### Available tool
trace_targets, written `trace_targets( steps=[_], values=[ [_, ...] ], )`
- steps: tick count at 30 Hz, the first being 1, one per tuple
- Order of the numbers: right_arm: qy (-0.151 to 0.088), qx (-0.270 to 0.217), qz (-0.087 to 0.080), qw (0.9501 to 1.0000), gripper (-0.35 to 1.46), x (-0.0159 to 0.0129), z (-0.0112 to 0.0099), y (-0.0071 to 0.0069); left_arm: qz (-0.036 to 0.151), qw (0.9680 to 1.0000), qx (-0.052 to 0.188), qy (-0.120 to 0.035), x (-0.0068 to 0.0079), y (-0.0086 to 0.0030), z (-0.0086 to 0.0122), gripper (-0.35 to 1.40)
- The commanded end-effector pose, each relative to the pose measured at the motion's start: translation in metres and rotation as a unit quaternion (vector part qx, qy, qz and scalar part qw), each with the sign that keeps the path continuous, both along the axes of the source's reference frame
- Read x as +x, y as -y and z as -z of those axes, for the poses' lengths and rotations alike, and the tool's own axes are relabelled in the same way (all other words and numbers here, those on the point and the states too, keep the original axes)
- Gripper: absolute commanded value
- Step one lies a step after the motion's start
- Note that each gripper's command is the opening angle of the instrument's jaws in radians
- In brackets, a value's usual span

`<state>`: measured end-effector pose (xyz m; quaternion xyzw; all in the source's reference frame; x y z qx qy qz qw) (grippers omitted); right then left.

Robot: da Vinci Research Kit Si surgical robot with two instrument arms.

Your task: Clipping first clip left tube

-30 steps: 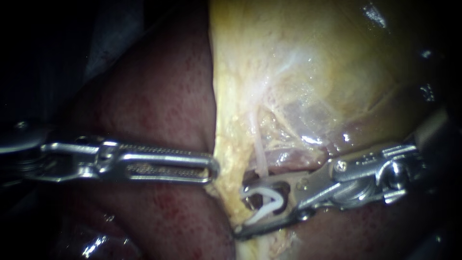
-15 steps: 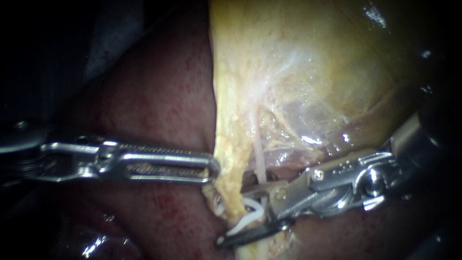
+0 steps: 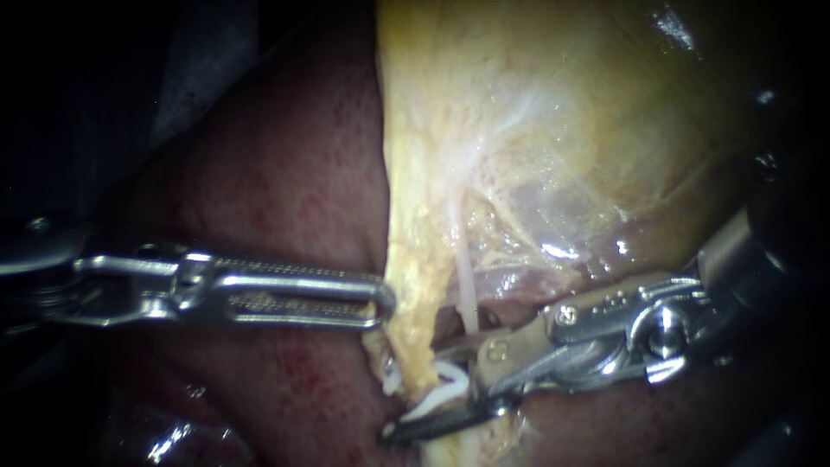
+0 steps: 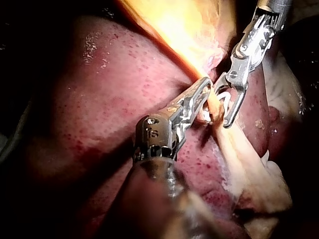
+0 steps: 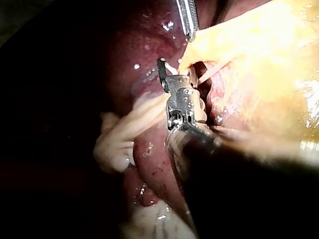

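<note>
Reaching from three o'clock, right end effector spread and carrying a clip astride the twelve-to-six left tube.

The white clip, gripped from both sides by the right instrument, is half covered by the yellow strip of tissue; only a sliver is seen beyond it. That strip is the left tube. The left instrument meets the strip at its left edge. Both shafts are lost in darkness at the endoscope view's edges and are blurred in the wrist views.
</note>
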<state>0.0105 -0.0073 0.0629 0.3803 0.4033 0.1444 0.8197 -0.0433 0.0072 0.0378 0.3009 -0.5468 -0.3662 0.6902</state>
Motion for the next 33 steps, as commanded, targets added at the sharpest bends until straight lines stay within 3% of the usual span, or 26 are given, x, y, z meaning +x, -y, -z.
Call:
trace_targets(
  steps=[1, 8, 33],
  values=[
    [0.002, 0.002, -0.001, 1.0, 0.1, -0.0001, 0.0, -0.0004, 0.0, 1.0, 0.0, 0.0, 0.0, 0.0, 0.0, -0.35],
    [0.012, -0.001, 0.003, 0.9999, -0.16, -0.0007, -0.0007, -0.0017, 0.0, 1.0, 0.0, 0.0, 0.0, 0.0, 0.0, -0.35],
    [0.016, 0.001, 0.0, 0.9999, -0.18, -0.0008, -0.001, -0.0015, 0.0, 1.0, 0.0, 0.0, -0.0001, 0.0, 0.0, -0.35]
  ],
)
